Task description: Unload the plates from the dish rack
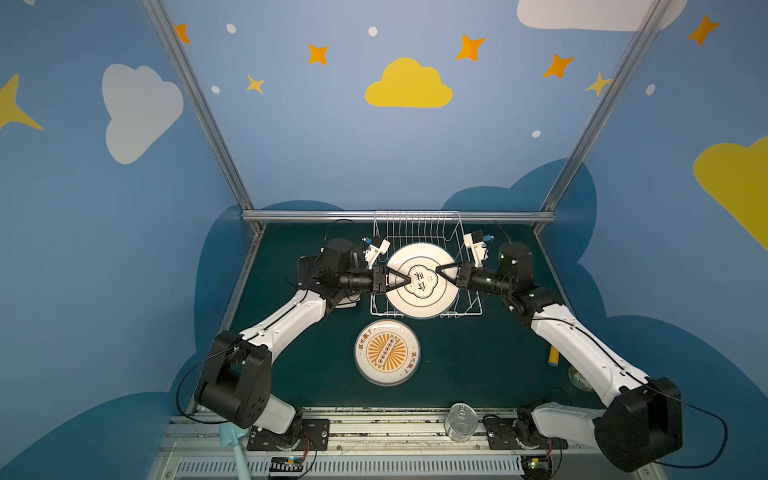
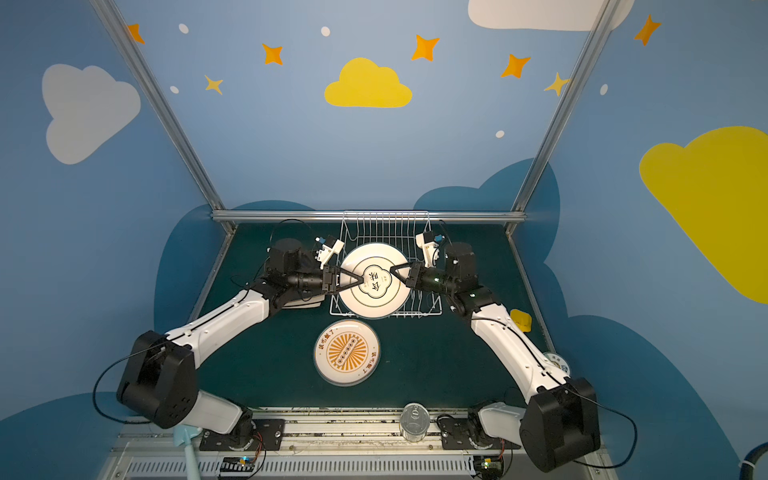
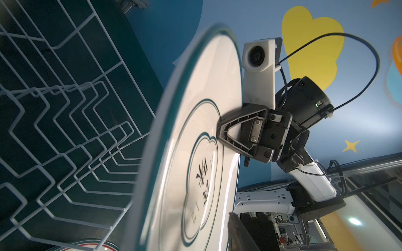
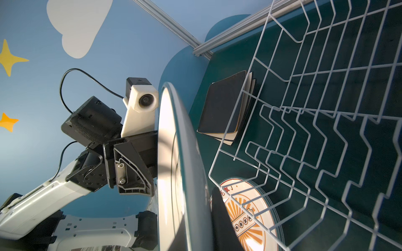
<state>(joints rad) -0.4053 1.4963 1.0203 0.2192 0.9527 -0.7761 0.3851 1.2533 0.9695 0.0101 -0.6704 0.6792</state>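
Dark green table (image 1: 457, 365), blue cloud walls. Dish rack (image 1: 415, 226) at the back; emblem plate (image 1: 422, 306) tilted, face up, over its front, right gripper (image 1: 436, 272) clamped on it. Left gripper (image 1: 409, 283) at its rim; its grip you cannot tell. Only your right wrist view plainly shows the black square plate (image 4: 221, 104) beside the rack.

- Round white emblem plate (image 1: 422, 255) — tilted, face up, over white wire dish rack (image 1: 415, 226).
- Sunburst plate (image 1: 386, 352) flat, just before rack.
- Black square plate (image 4: 221, 108) atop cream ones (image 4: 228, 141) — beside rack.
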